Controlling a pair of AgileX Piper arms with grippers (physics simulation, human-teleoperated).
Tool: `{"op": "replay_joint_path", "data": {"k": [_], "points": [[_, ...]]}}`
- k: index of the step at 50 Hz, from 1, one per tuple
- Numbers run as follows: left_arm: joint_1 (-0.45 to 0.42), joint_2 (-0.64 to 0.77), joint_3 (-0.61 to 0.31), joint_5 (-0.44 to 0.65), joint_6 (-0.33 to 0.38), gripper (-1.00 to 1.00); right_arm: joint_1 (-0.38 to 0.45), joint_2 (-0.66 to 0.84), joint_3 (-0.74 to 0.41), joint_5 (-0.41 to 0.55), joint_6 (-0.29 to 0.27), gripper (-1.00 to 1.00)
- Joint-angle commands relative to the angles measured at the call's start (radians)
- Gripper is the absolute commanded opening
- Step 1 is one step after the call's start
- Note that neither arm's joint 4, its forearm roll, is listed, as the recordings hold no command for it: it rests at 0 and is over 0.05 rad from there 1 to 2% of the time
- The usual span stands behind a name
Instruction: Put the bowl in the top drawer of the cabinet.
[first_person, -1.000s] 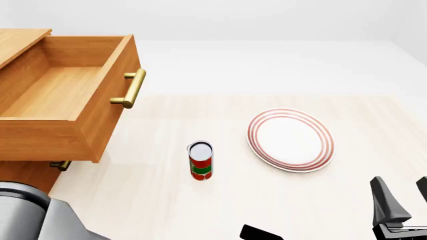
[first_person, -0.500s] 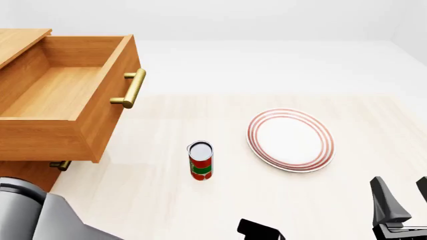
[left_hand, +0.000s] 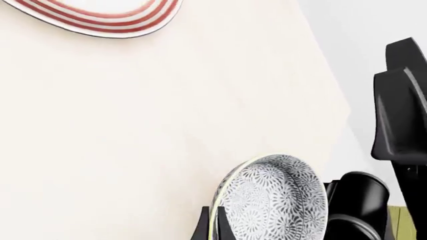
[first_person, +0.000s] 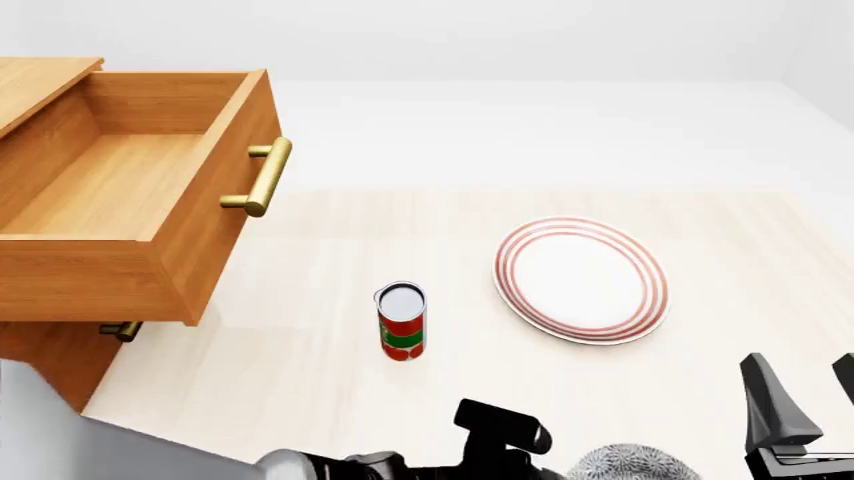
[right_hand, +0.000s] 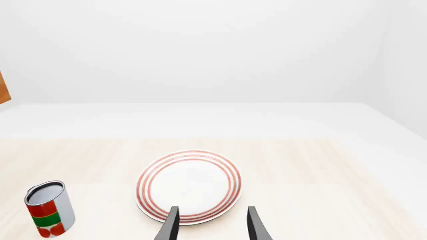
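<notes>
Pale wood desk (first_person: 334, 400) with white walls all around, so nothing's hard to read. Nearest you, the left end effector (left_hand: 213, 227) is pinching the rim of the bowl (left_hand: 273, 197), and that's the new bit: a second ago the front view only showed a black sliver at the bottom edge, while now the arm has swung in along the near edge and the patterned bowl (first_person: 634, 465) peeks up at the bottom, right of centre. So you've got it off to the near right and the carry has begun, I'd say. Your right end effector (right_hand: 212, 222) sits parked at the near right with its fingers spread and nothing between them, same as before. Further out, the red and green can (first_person: 402, 321) stands upright in the middle, with the red-ringed plate (first_person: 581, 280) to its right, well apart from it. Far left, the top drawer (first_person: 120, 200) of the cabinet (first_person: 40, 85) hangs pulled out and bare inside. The can stands roughly between bowl and drawer, so lift over it.
</notes>
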Motion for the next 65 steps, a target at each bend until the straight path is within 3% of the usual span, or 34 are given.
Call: {"op": "replay_joint_path", "data": {"k": [1,29,65], "points": [[0.029,-0.057,0.002,0.035,0.029,-1.0,0.0,0.0,0.0,0.0,0.0,1.0],[0.127,-0.18,-0.038,0.176,0.094,-1.0,0.0,0.0,0.0,0.0,0.0,1.0],[0.275,-0.394,-0.199,0.42,0.219,-1.0,0.0,0.0,0.0,0.0,0.0,1.0]]}}
